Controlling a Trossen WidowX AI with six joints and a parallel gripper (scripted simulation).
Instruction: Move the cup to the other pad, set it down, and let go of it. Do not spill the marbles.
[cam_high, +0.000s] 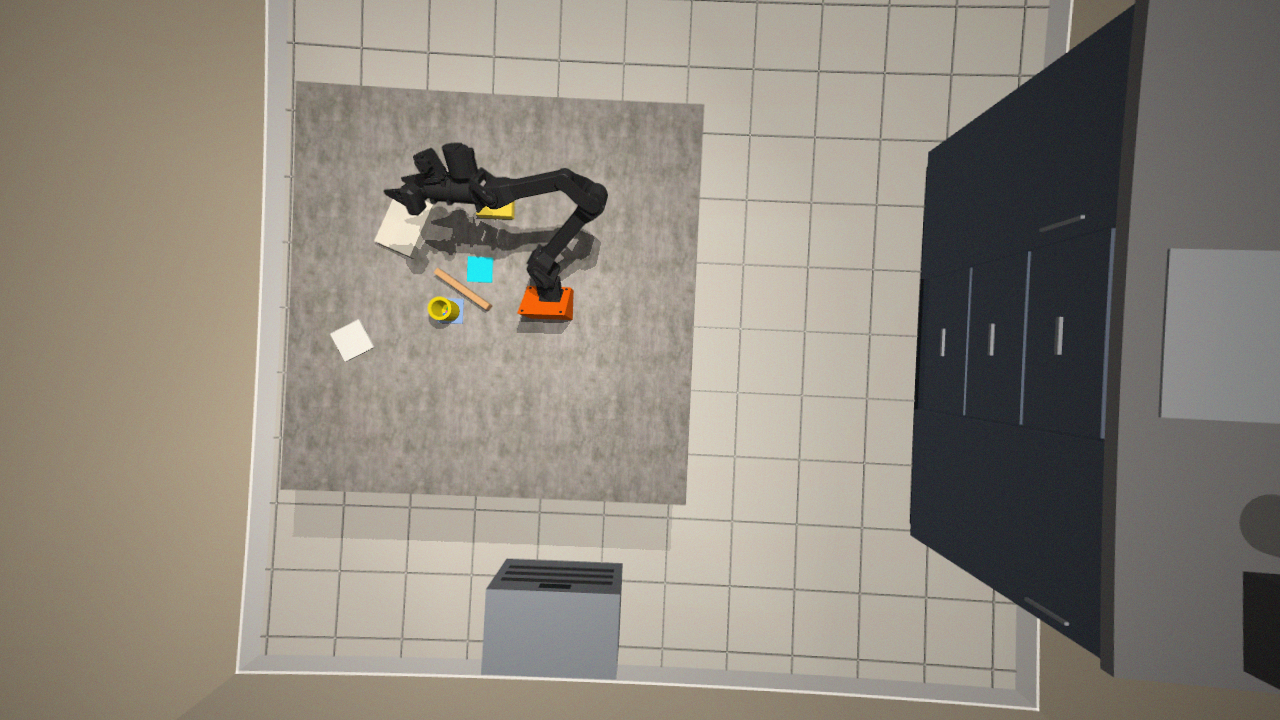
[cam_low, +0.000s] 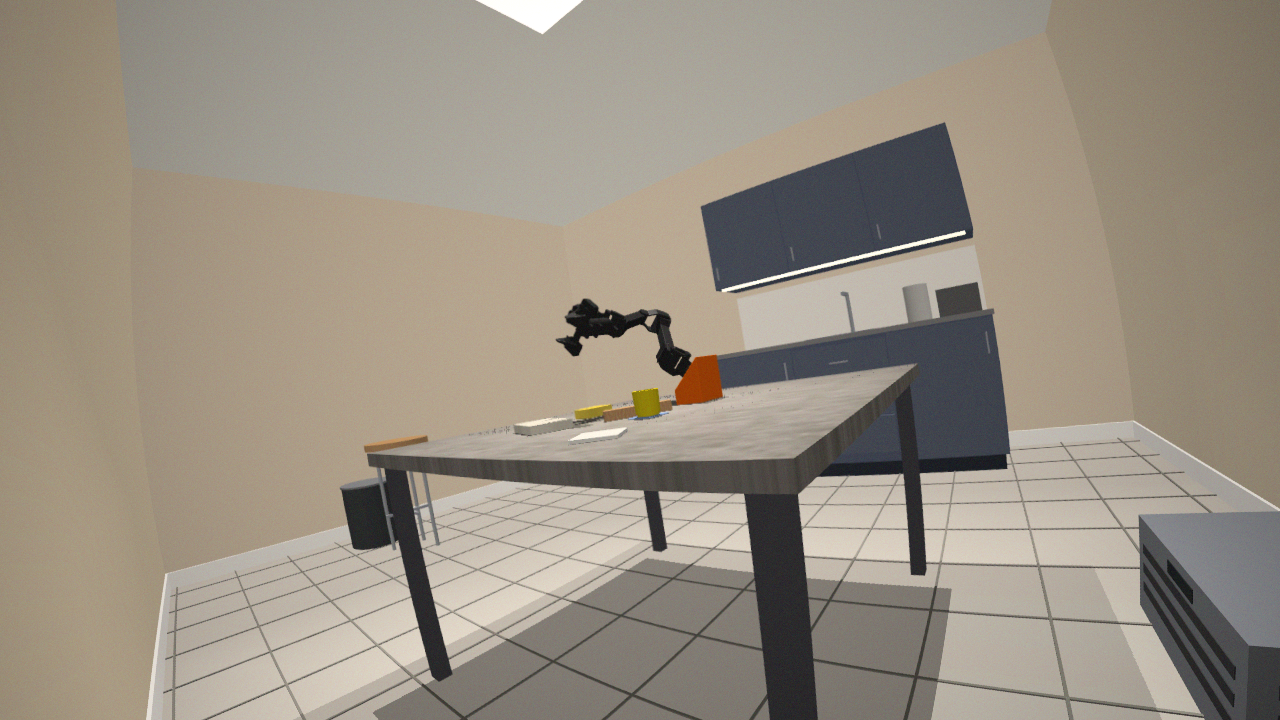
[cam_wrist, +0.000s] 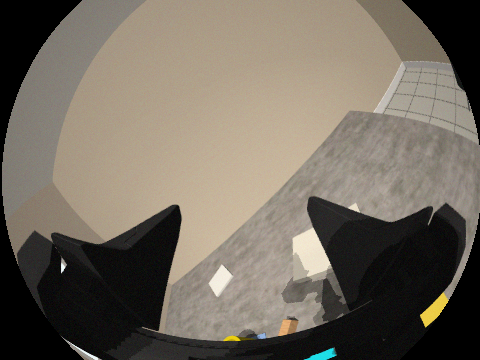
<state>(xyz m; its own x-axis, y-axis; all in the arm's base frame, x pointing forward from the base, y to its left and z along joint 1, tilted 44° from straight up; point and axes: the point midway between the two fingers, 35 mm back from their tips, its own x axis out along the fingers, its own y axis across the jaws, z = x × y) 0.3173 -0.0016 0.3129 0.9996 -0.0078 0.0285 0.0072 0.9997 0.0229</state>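
Observation:
The yellow cup (cam_high: 453, 310) (cam_low: 645, 403) (cam_wrist: 231, 339) stands upright on the light blue pad (cam_high: 458, 317) (cam_wrist: 262, 336). Something pale shows inside the cup, but separate marbles cannot be made out. A cyan pad (cam_high: 480, 269) (cam_wrist: 324, 354) lies flat nearby, across the wooden bar from the cup. My gripper (cam_high: 402, 198) (cam_low: 567, 345) (cam_wrist: 245, 208) is open and empty. It is raised high above the table, well away from the cup, near the cream block in the overhead view.
The wooden bar (cam_high: 462, 289) (cam_wrist: 288, 327) lies diagonally between cup and cyan pad. The cream block (cam_high: 398, 231) (cam_low: 542, 427) is below the gripper in the overhead view. A yellow block (cam_high: 496, 213) (cam_low: 592, 412) and a white square (cam_high: 351, 340) (cam_low: 598, 436) (cam_wrist: 220, 281) also lie on the table.

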